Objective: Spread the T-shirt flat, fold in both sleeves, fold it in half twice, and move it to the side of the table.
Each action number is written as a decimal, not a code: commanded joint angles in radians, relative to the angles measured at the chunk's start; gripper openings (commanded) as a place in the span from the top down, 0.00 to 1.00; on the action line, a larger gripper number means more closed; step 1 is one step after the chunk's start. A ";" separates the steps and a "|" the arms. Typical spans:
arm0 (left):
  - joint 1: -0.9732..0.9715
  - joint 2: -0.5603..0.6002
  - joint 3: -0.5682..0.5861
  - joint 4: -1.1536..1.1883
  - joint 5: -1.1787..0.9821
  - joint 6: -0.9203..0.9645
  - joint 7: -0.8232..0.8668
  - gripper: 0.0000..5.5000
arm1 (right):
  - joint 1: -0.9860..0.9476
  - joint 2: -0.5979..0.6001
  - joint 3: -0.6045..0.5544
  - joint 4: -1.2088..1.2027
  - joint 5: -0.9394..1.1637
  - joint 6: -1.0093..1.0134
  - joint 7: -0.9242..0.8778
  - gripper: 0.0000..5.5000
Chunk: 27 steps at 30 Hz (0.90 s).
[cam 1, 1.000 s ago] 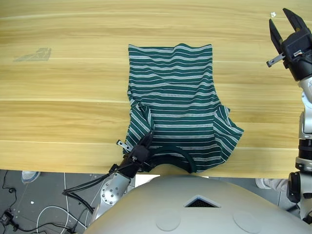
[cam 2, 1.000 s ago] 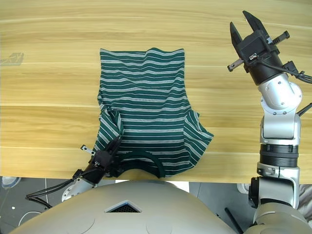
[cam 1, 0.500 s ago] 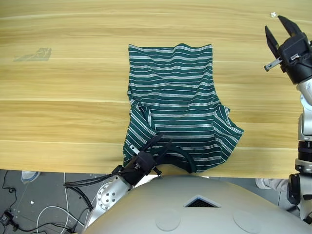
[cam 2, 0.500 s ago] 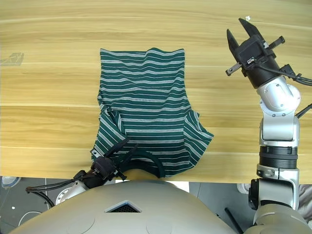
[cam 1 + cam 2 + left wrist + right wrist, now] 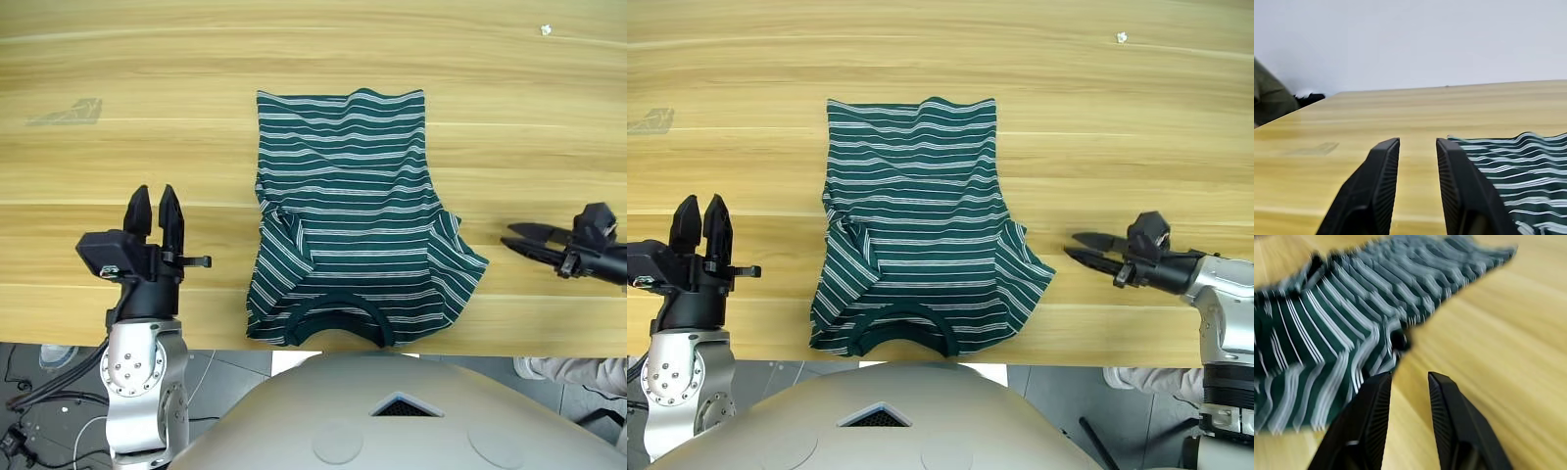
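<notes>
The left gripper (image 5: pixel 155 204) is holding nothing, its two fingers standing a little apart and pointing toward the far side of the worktop (image 5: pixel 147 147). It is sitting over the near left part of the wood, clear of the T-shirt (image 5: pixel 343 196). The right gripper (image 5: pixel 1073 245) is also holding nothing, its fingers slightly spread and aiming sideways at the shirt's right sleeve (image 5: pixel 462 262). It is close to that sleeve but not touching it (its tips are raised above the wood).

The green, white-striped T-shirt is lying in the middle of the worktop, its collar (image 5: pixel 338 311) facing the near edge and its hem (image 5: pixel 341 96) facing the far side. The left sleeve (image 5: pixel 286 233) is lying folded in over the body, while the right sleeve is sticking out past the side seam in a rumpled flap. A small white scrap (image 5: pixel 545 29) is lying at the far right, well apart from the shirt.
</notes>
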 commanded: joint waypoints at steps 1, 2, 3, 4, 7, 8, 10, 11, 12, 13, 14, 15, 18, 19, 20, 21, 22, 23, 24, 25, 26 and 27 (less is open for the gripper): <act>0.009 -0.028 -0.048 0.033 0.061 0.015 -0.001 0.75 | 0.020 -0.014 0.064 -0.011 -0.072 -0.037 0.016 0.75; 0.011 -0.035 -0.058 0.041 0.069 0.013 -0.004 0.75 | 0.016 -0.002 0.076 -0.009 -0.081 -0.034 0.007 0.75; 0.012 -0.041 -0.064 0.047 0.076 0.011 -0.006 0.75 | 0.014 0.005 0.087 -0.005 -0.091 -0.033 0.002 0.75; 0.012 -0.046 -0.065 0.050 0.078 0.011 -0.009 0.75 | 0.017 0.005 0.096 -0.003 -0.098 -0.036 0.000 0.75; 0.017 -0.060 -0.062 0.066 0.083 0.004 -0.015 0.75 | 0.027 0.003 0.109 0.001 -0.103 -0.039 0.010 0.75; 0.019 -0.064 -0.062 0.071 0.087 0.001 -0.017 0.75 | 0.029 0.001 0.111 0.001 -0.103 -0.038 0.011 0.75; 0.021 -0.075 -0.073 0.081 0.090 0.001 -0.021 0.75 | 0.033 -0.001 0.114 0.009 -0.109 -0.045 0.008 0.75; 0.022 -0.079 -0.083 0.088 0.099 -0.002 -0.020 0.75 | 0.033 -0.001 0.117 0.011 -0.111 -0.047 0.007 0.75; 0.021 -0.082 -0.091 0.094 0.109 -0.005 -0.020 0.75 | 0.034 -0.002 0.122 0.011 -0.116 -0.049 0.007 0.75; 0.020 -0.085 -0.095 0.099 0.118 -0.008 -0.021 0.75 | 0.038 -0.003 0.127 0.008 -0.115 -0.048 0.011 0.75; 0.019 -0.086 -0.097 0.102 0.123 -0.009 -0.022 0.74 | 0.043 -0.006 0.131 0.004 -0.114 -0.049 0.016 0.78; 0.015 -0.086 -0.095 0.106 0.126 -0.009 -0.025 0.74 | 0.053 -0.010 0.131 0.000 -0.110 -0.050 0.024 0.81; 0.007 -0.085 -0.090 0.116 0.131 -0.008 -0.031 0.74 | 0.070 -0.016 0.127 0.001 -0.105 -0.059 0.032 0.90; 0.007 -0.087 -0.091 0.118 0.132 -0.010 -0.032 0.74 | 0.065 -0.016 0.128 0.006 -0.107 -0.062 0.032 0.93; 0.008 -0.089 -0.092 0.120 0.134 -0.011 -0.033 0.74 | 0.060 -0.015 0.128 0.013 -0.108 -0.066 0.033 0.95; 0.006 -0.090 -0.093 0.123 0.136 -0.011 -0.034 0.74 | 0.053 -0.016 0.126 0.024 -0.115 -0.074 0.028 0.97; 0.004 -0.090 -0.092 0.126 0.137 -0.009 -0.036 0.74 | 0.042 -0.016 0.118 0.031 -0.113 -0.078 0.024 1.00; 0.002 -0.090 -0.092 0.129 0.139 -0.009 -0.038 0.74 | 0.034 -0.019 0.110 0.028 -0.109 -0.075 0.022 1.00; 0.001 -0.091 -0.093 0.132 0.141 -0.010 -0.039 0.74 | 0.024 -0.023 0.103 0.022 -0.105 -0.075 0.021 1.00; 0.000 -0.092 -0.094 0.135 0.144 -0.011 -0.040 0.74 | 0.016 -0.026 0.097 0.014 -0.098 -0.073 0.024 1.00; -0.001 -0.093 -0.095 0.140 0.147 -0.014 -0.041 0.74 | 0.010 -0.027 0.085 -0.010 -0.074 -0.064 0.034 1.00; -0.004 -0.094 -0.097 0.145 0.148 -0.016 -0.043 0.74 | 0.008 -0.024 0.070 -0.047 -0.038 -0.046 0.047 1.00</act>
